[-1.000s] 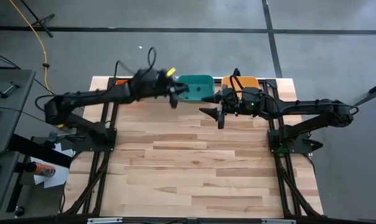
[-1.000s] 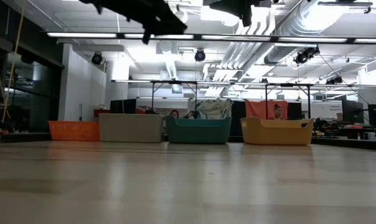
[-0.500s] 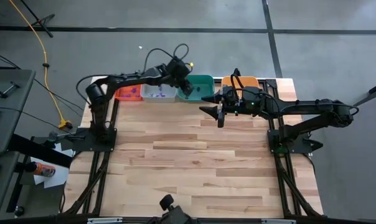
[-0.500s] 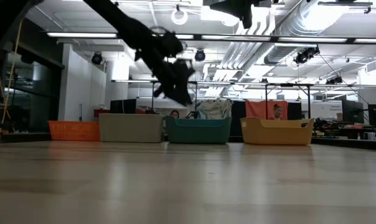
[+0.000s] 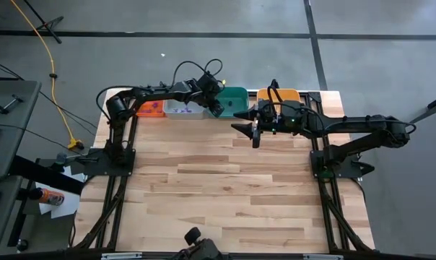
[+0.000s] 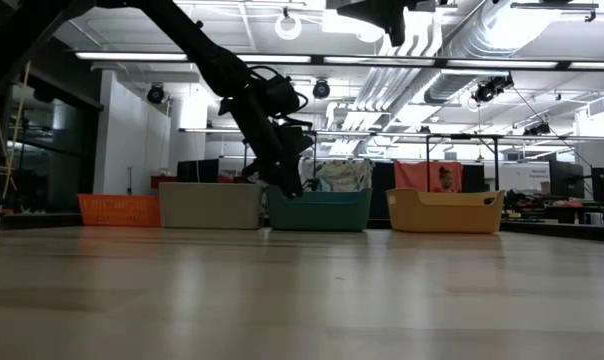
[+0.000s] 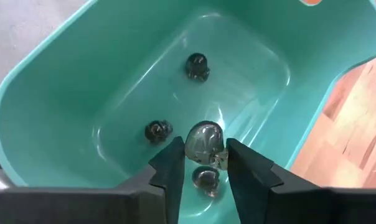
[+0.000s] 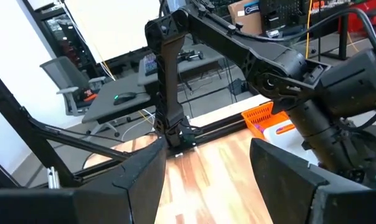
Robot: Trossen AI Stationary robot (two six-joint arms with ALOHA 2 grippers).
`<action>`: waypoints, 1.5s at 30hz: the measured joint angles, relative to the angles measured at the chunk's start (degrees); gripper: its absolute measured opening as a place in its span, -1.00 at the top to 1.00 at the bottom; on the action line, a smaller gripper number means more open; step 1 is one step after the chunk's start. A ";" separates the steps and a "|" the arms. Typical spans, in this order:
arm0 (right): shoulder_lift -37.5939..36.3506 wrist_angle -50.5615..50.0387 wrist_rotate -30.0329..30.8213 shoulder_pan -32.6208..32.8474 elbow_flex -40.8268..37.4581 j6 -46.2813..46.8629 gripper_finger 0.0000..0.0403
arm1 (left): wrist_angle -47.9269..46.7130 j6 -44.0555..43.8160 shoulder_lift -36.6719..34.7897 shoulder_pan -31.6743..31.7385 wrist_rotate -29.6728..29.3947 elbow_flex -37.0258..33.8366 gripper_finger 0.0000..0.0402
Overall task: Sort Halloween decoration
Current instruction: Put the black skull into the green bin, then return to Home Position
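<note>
Trinket point(image 7: 204, 142), dark and rounded, is held between the fingers of the left end effector point(image 7: 202, 163) above the green tray point(image 7: 63, 93) at the tabletop's far edge. Three more dark trinkets point(image 7: 197, 66) lie inside. The right end effector point(image 5: 254, 133) is held apart, just right, empty.

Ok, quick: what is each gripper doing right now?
Left gripper: over the teal tray, fingers around a dark trinket; whether it is gripped or just released cannot be told.
Right gripper: open, empty, above the table.
</note>
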 joint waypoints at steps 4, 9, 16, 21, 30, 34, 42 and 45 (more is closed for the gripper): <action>0.00 -0.03 -0.07 0.00 0.00 1.31 -0.13 | -0.22 -0.01 0.00 -0.09 -0.01 0.00 0.30; 0.00 -0.24 -0.07 0.17 0.00 1.36 -0.13 | -0.30 -0.04 -1.31 -0.17 -0.44 0.00 0.07; 0.02 -0.55 -0.07 0.17 0.00 1.93 -0.13 | -1.37 0.59 -8.60 -0.17 2.44 0.00 -0.01; 0.02 -0.96 -0.07 0.17 0.00 1.78 -0.13 | -0.87 0.57 -17.23 -1.13 4.61 -1.78 0.11; 0.02 -1.23 -1.09 0.17 0.00 0.73 -0.13 | 21.56 -6.10 -41.45 -12.38 4.60 -25.40 0.48; 0.02 -1.15 -1.27 0.17 0.00 0.73 -0.13 | 39.85 -9.80 -51.89 -20.50 4.44 -40.16 0.67; 0.02 0.07 -1.49 0.17 0.00 -0.40 -0.13 | 56.80 -9.94 -64.45 -30.07 -2.75 -54.30 0.98; 0.02 0.08 -1.62 0.17 0.00 0.01 -0.13 | 54.47 -8.52 -67.23 -30.27 -2.95 -54.21 0.98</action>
